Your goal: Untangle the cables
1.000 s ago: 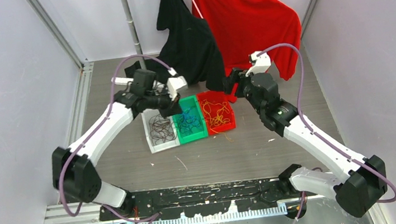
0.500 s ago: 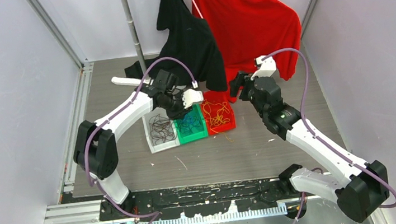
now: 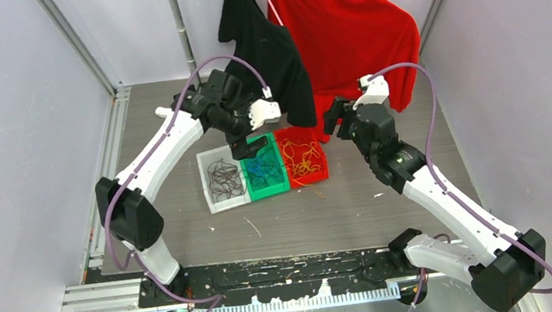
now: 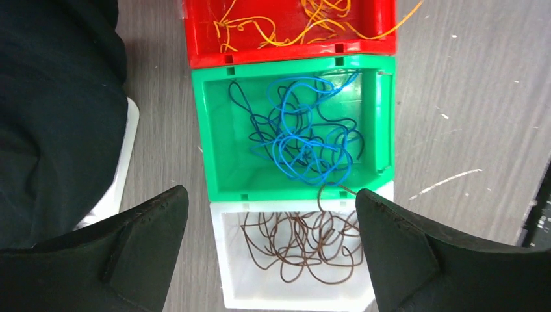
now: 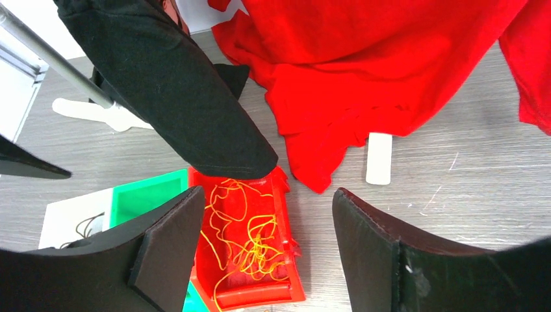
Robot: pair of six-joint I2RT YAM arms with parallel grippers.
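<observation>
Top external view: three bins in a row on worktop (image 3: 388, 206), namely white bin (image 3: 207, 187), green bin (image 3: 271, 192) and red bin (image 3: 322, 160). Left end effector (image 3: 246, 144) poised over green bin, fingers spread wide, nothing held. Blue cables (image 4: 299, 143) inside green bin, directly below and just ahead of finger gap; loose tangle, no clear long axis. Brown cables (image 4: 299, 244) in white bin, one strand end lapping over green rim. Yellow-orange cables (image 4: 286, 26) in red bin, farther ahead. Right end effector (image 3: 335, 116) beyond red bin, fingers spread, empty, nearer to yellow-orange cables. For blue or brown cables, judge left arm nearer: straight descent, close across tangle.
</observation>
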